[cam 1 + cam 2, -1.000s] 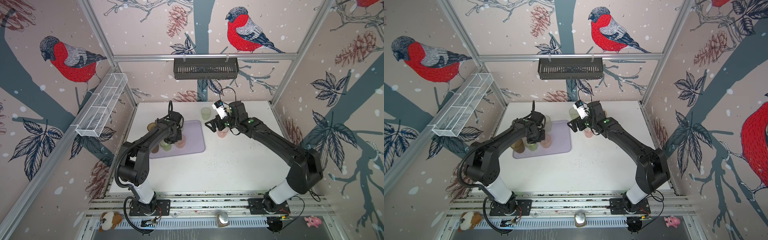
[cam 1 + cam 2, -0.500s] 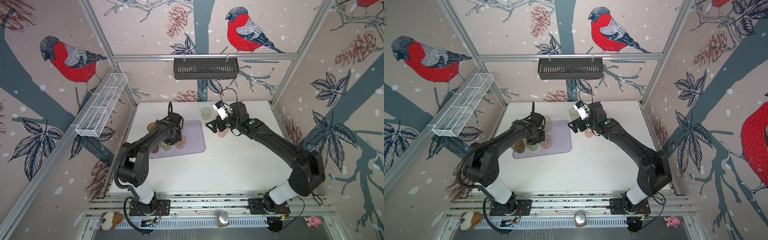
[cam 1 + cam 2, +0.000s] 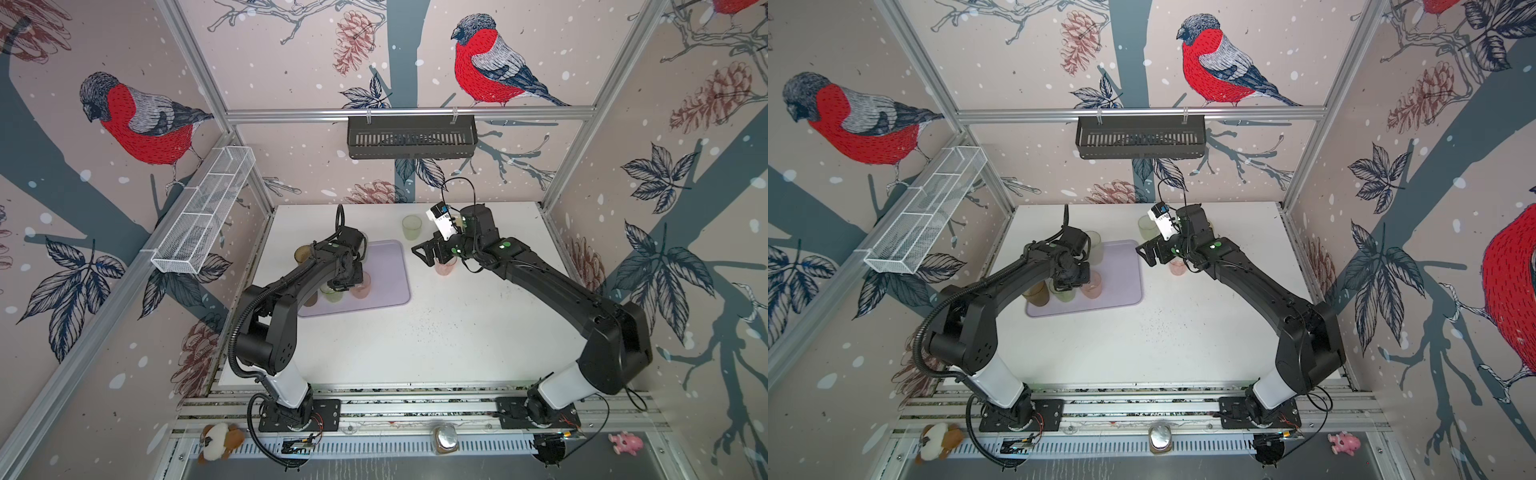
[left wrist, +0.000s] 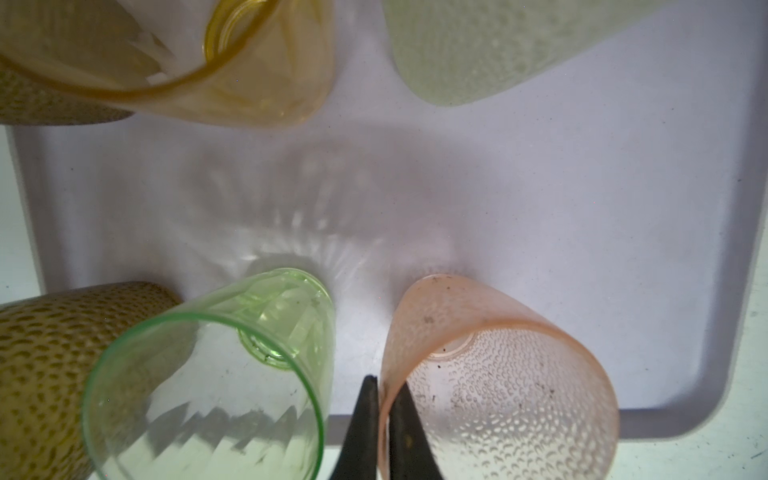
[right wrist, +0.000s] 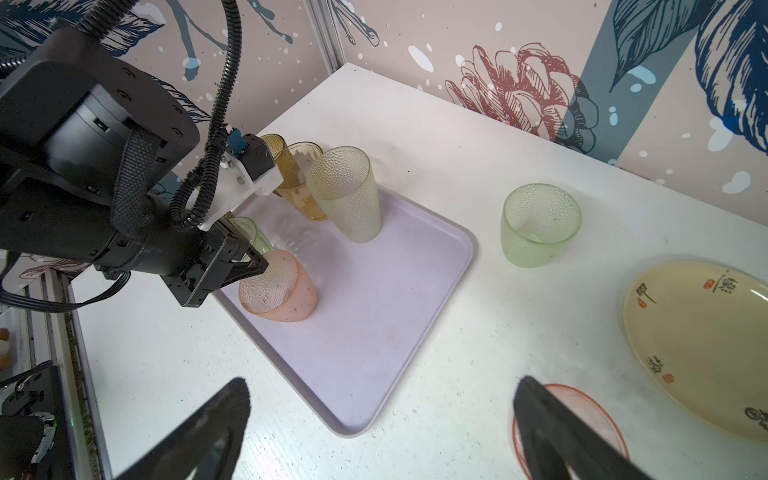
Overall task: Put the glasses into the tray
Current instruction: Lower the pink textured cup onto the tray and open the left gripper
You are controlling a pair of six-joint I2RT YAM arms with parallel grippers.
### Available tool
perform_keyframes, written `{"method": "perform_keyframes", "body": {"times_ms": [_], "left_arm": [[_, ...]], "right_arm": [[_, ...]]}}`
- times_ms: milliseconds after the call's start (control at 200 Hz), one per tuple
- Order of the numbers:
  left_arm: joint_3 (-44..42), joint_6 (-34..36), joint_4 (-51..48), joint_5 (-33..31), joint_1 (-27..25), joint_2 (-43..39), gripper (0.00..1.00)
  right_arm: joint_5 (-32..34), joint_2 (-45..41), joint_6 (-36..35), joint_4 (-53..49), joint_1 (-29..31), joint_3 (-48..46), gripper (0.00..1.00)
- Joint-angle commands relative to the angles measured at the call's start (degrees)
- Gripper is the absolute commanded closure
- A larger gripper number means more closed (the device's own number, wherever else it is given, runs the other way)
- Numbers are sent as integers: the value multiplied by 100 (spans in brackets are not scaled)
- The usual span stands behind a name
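Tray: the lilac tray (image 3: 388, 266) lies flat on the white table (image 3: 436, 332), left of middle in both top views.
Near row in tray: brown glass (image 3: 1036, 293), green glass (image 4: 208, 374) and pink glass (image 4: 498, 374) stand side by side along the near edge.
Far side of tray: amber glass (image 5: 299, 183) and pale glass (image 5: 345, 195) stand close together.
Left gripper (image 4: 384, 384): pinches the pink glass's wall, one finger inside the rim and one outside.
Outside the tray: a second pale glass (image 5: 540, 224) stands on the table just past the tray's far right corner. A second pink glass (image 3: 444, 266) stands to the tray's right.
Right gripper (image 5: 382, 386): spread wide and holding nothing. It hangs over the table, with one finger overlapping the second pink glass's rim in the wrist view.
Plate (image 5: 706, 353): cream, on the table beside the second pink glass.
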Motion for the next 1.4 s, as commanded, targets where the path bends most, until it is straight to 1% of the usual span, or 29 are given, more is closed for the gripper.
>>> {"method": "perform_keyframes", "body": {"times_ms": [0,160,675,841,906,1141,1246,1301,1336,1356,1396], "left_arm": [[-4,-45,52,16,3,-35,93],[7,-38,40,6,2,-27,88],[71,-41,1,-42,1,-7,82],[90,-49,-4,-68,8,-9,77],[124,-44,-18,-88,4,-6,76],[192,-71,-48,-55,2,-66,59],[263,-70,-113,-123,8,-101,58],[339,-69,-158,-147,8,-120,50],[399,-64,-186,-151,7,-128,48],[442,-55,-201,-158,4,-136,46],[515,-55,-233,-159,6,-147,45]], "right_arm": [[67,-47,5,9,-1,7,1],[84,-44,5,26,-8,13,1],[102,26,49,124,-59,110,0],[128,34,14,87,-64,181,1],[137,32,14,88,-83,190,1],[135,48,14,88,-132,287,0],[137,44,44,86,-146,295,1],[129,35,85,90,-178,287,0],[120,23,122,118,-201,279,0],[112,20,140,135,-212,275,1],[86,2,192,164,-256,250,1]]}}
